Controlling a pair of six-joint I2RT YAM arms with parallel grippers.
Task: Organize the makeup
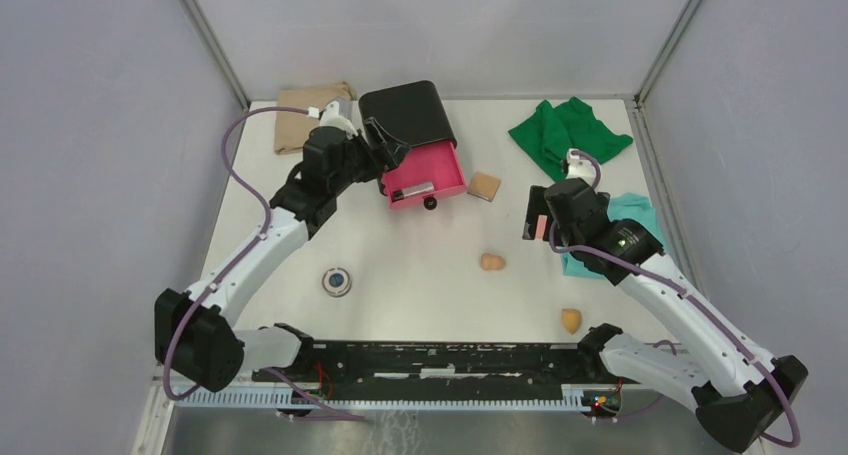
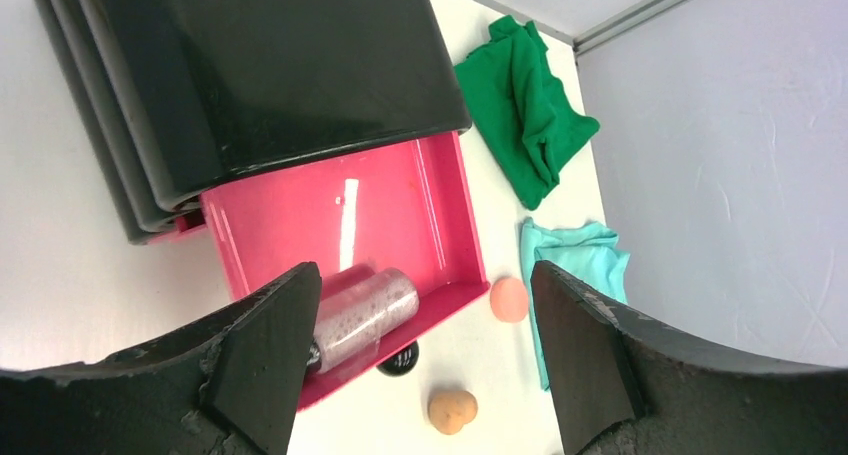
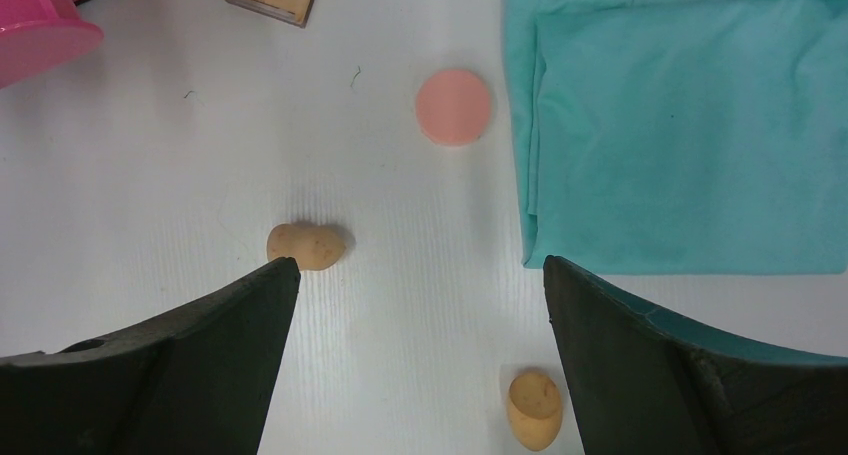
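Across a white table (image 1: 420,305), closed in by pale grey walls, open room is left in the middle and along the front edge. Two black-and-white arms are stretched in from the near corners.

At the back, a glossy black box (image 1: 405,113) is seen with its pink drawer (image 1: 440,165) standing open. A beige cloth (image 1: 300,125) is laid to its left, a crumpled green cloth (image 1: 565,135) at the back right, and a folded teal cloth (image 1: 640,215) by the right edge.

The left gripper (image 2: 422,285) is held over the drawer's front with fingers spread wide. A silvery tube (image 2: 365,310) is seen lying in the drawer beside one finger. The right gripper (image 3: 420,275) is held over bare table beside the teal cloth, fingers also spread.

The makeup is scattered:
- A round silvery compact (image 1: 338,281) is placed at the front left.
- A tan square pad (image 1: 484,185) is found just right of the drawer.
- Two tan egg-shaped sponges (image 1: 491,262) (image 1: 571,320) are set apart at centre right.
- A flat pink round piece (image 3: 454,106) is seen near the teal cloth's edge.
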